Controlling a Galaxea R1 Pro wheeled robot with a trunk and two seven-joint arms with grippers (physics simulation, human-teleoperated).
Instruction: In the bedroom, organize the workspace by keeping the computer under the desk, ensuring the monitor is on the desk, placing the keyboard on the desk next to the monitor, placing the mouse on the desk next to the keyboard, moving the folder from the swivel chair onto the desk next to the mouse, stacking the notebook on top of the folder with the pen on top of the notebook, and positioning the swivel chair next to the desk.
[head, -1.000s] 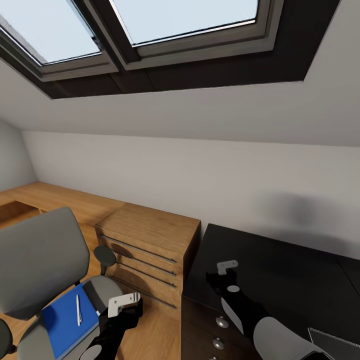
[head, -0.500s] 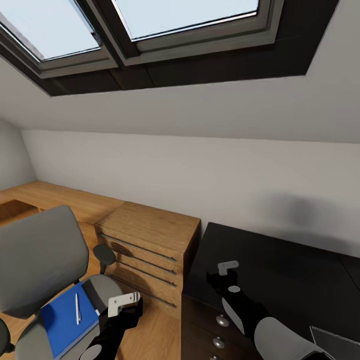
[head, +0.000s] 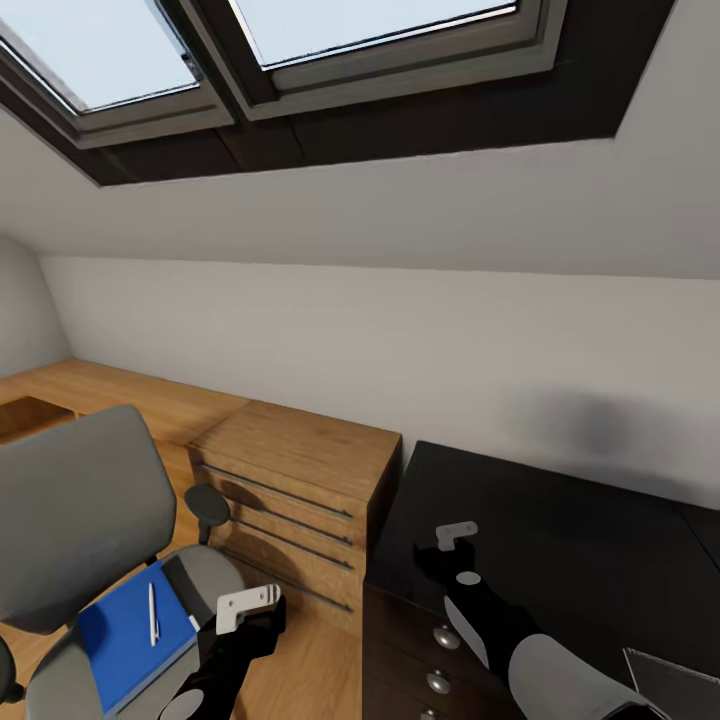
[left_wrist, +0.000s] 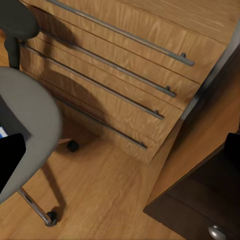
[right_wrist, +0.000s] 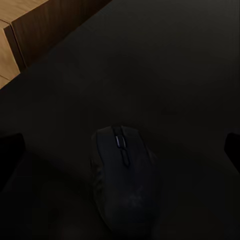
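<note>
The grey swivel chair (head: 80, 510) stands at the left. On its seat lies the blue folder (head: 125, 635), and the white pen (head: 152, 612) rests on the folder. My left gripper (head: 252, 618) hangs open beside the seat's front, over the wooden floor; its dark fingers (left_wrist: 10, 160) stand wide apart. My right gripper (head: 452, 548) is over the near left corner of the black desk (head: 560, 520), open. The black mouse (right_wrist: 125, 185) lies on the desk (right_wrist: 165, 65) below it, between the spread fingers (right_wrist: 10, 150). A keyboard corner (head: 668, 682) shows at the desk's near right.
A light wooden drawer chest (head: 295, 490) stands between chair and desk, against the grey wall. The chair's casters (left_wrist: 73, 146) rest on the floor close to the chest (left_wrist: 125, 75). The desk's drawers carry silver knobs (head: 445, 640). Skylights slope overhead.
The whole head view has shifted slightly, so the camera moved; the chair and folder sit a little further left in it. Both grippers keep their pose.
</note>
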